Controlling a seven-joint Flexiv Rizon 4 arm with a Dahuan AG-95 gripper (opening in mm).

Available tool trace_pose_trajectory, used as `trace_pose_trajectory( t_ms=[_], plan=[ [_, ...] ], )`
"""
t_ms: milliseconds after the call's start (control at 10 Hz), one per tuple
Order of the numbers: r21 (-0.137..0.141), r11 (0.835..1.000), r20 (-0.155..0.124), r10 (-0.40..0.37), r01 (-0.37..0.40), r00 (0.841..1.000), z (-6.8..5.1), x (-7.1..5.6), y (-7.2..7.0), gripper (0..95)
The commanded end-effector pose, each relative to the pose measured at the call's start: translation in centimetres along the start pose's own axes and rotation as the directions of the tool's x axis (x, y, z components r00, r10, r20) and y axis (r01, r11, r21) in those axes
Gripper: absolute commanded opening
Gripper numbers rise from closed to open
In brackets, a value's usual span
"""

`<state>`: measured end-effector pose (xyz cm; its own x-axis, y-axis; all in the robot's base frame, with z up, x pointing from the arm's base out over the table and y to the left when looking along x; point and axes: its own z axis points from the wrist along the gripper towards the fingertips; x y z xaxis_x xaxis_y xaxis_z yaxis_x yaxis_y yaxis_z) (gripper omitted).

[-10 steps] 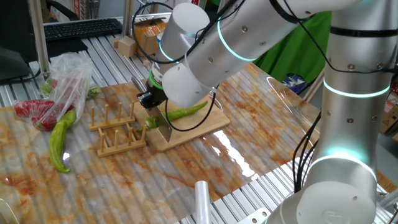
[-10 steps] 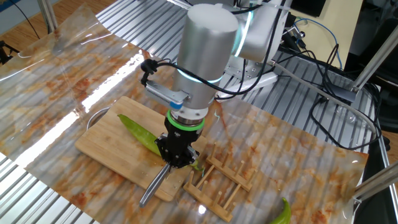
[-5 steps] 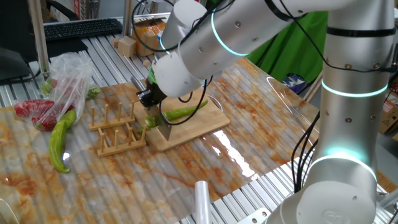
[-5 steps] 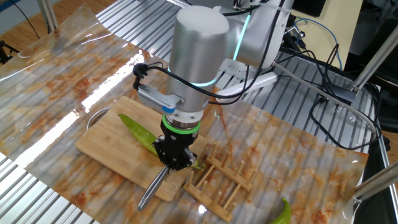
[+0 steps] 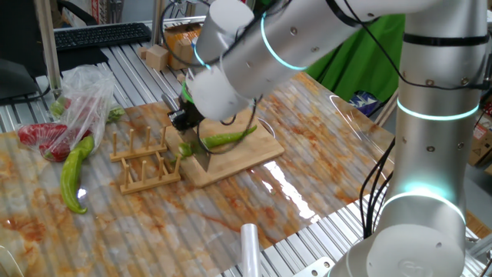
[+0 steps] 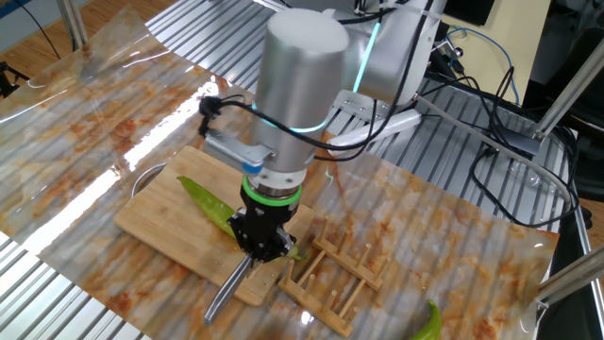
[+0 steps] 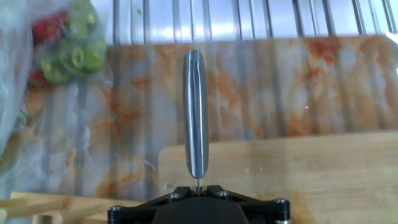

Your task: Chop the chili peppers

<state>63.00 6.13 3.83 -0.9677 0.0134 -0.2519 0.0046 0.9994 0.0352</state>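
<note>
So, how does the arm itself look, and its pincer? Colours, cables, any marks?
The arm is thick, round and silver-grey, with glowing cyan rings at its joints. A green ring sits at the wrist, just above the black pincer. Thin black cables loop along the wrist, and a small grey box is fixed on its side. No writing or logo can be read.

Two fixed views, opposite table sides, angled down, sharing cutting board (image 5: 231, 158) (image 6: 179, 212); hand view close, along knife (image 7: 195, 112).
</note>
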Motion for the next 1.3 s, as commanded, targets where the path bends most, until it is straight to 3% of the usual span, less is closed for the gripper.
trace_pose_trajectory(
  t_ms=[100,400,600,800,900,1100,1300],
  plan=[
    [0.011,1.0,0.007,-0.004,0.003,1.0,1.1,0.1,-0.2,0.0],
    [0.003,1.0,0.018,0.0,0.0,1.0,0.6,0.6,0.0,0.0],
    [0.008,1.0,0.003,-0.004,0.004,1.0,0.6,0.5,-0.1,0.0],
    [0.003,1.0,0.037,0.011,-0.012,0.999,0.5,1.0,0.0,0.0],
    [-0.006,1.0,0.015,0.012,-0.012,1.0,0.1,0.8,0.0,0.0],
    [0.001,1.0,0.018,0.008,-0.008,1.0,-0.1,0.7,0.0,0.0],
    [0.009,1.0,-0.01,-0.002,0.002,1.0,-1.0,0.5,-0.1,0.0]
  ],
)
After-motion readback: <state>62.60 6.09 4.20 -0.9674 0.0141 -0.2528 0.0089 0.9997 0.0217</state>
